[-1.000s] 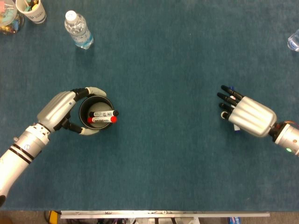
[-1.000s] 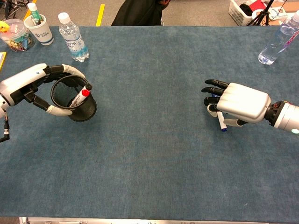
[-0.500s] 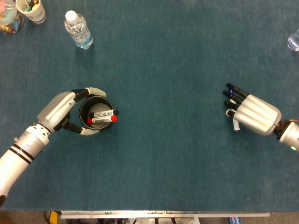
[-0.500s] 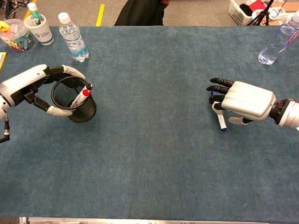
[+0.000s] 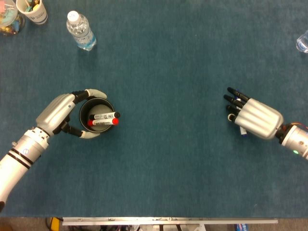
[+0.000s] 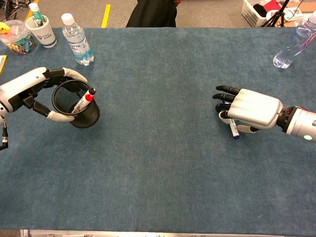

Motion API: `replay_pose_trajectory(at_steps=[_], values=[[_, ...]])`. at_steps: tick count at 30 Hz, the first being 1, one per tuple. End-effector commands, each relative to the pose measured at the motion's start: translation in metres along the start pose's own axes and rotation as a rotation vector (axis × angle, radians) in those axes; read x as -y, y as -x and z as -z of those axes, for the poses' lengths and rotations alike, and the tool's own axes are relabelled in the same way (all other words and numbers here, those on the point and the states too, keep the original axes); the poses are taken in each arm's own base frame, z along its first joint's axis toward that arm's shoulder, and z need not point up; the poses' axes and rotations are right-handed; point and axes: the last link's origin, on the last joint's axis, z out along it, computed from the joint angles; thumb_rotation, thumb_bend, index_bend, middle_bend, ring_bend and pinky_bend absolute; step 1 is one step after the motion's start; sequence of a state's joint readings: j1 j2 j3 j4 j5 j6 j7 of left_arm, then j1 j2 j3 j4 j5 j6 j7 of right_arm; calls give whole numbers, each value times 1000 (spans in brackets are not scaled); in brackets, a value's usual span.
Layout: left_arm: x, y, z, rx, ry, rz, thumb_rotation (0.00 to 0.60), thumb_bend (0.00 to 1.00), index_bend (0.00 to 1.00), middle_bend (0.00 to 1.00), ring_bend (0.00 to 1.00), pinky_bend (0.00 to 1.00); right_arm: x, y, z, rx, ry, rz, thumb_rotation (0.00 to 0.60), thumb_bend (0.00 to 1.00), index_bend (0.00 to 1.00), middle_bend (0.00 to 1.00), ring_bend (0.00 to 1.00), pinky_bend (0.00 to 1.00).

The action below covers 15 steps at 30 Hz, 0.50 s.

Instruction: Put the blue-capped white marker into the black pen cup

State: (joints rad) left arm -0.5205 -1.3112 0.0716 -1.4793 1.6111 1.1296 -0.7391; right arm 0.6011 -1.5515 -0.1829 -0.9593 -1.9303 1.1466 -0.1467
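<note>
While the blue-capped white marker (image 6: pixel 233 129) lies at right of frame under the right hand (image 6: pixel 249 109), grasp unclear, the left hand (image 6: pixel 30 91) grips the round black mesh pen cup (image 6: pixel 79 104).

**Hidden and cut off**

Mostly covered by the right hand (image 6: pixel 249 111): blue-capped white marker (image 6: pixel 234 131), only its blue ends and part of its white barrel showing; grip not tellable. Cropped at the right edge: clear bottle (image 5: pixel 302 41). Cropped at the left corner: paper cup (image 5: pixel 32 9).
</note>
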Motion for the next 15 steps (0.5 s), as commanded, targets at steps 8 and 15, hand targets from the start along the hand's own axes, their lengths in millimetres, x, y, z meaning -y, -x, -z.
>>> replay_pose_trajectory(at_steps=[8, 15], values=[[1, 0, 0, -2, 4, 5, 600, 98, 261, 303, 280, 256, 1, 1, -1, -1, -3, 7, 600, 308, 597, 336, 114, 43], [1, 0, 0, 2, 1, 4, 600, 98, 262, 303, 280, 256, -3, -7, 2, -40, 27, -24, 600, 341, 640, 338, 114, 43]])
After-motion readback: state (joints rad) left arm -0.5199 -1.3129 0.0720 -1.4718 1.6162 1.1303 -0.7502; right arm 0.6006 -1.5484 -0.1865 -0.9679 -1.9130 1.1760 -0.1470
